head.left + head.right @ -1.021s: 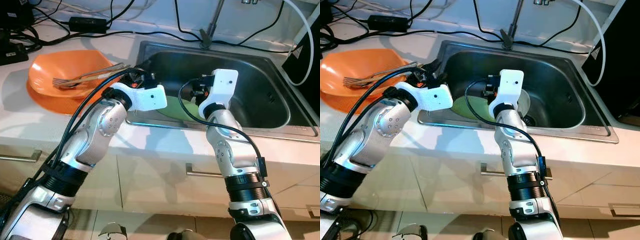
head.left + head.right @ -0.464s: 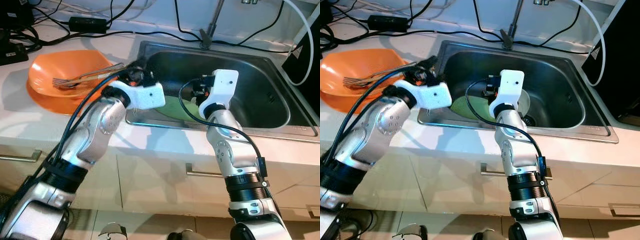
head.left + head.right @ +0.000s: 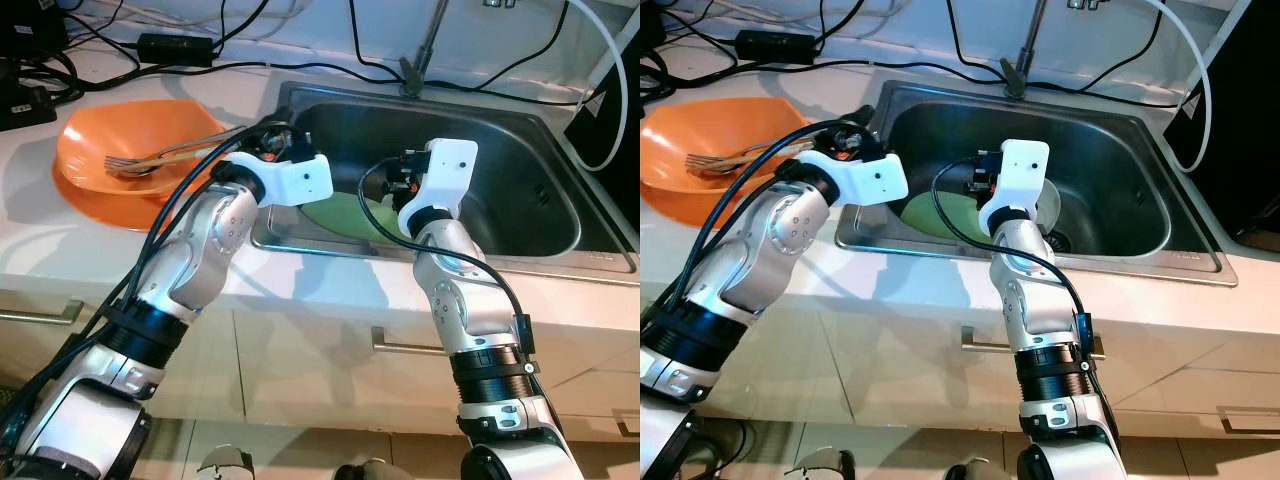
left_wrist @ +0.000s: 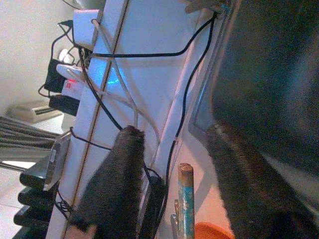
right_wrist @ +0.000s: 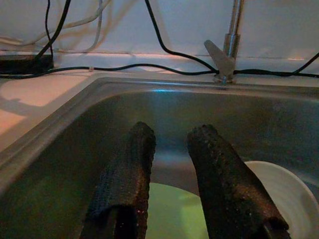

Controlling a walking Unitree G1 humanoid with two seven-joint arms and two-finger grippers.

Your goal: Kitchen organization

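— Where are the dishes?

— A green plate (image 3: 345, 215) lies on the sink (image 3: 520, 130) floor, centre of the frame, and a white plate (image 5: 279, 199) sits beside it. An orange bowl (image 3: 100, 140) is on the counter (image 3: 40, 250) at upper left, with a fork (image 3: 150, 158) and a wooden-handled utensil (image 4: 187, 199) resting across it.

— And your claws?

— My right gripper (image 5: 172, 164) is held level over the basin, well above the green plate, fingers (image 5: 127, 174) parted with nothing between them. My left gripper (image 4: 174, 174) is over the sink's left rim, near the bowl, its fingers (image 4: 117, 184) spread wide and empty; the utensil handle shows in the gap, untouched.

— How much room is there?

— The basin's right half is open steel. The tap (image 3: 425, 45) stands at the back rim, upper centre. Black cables (image 3: 240, 65) cross the counter behind the sink and bowl, and a white cable (image 3: 615, 60) loops at upper right. The front rim runs just below my right wrist.
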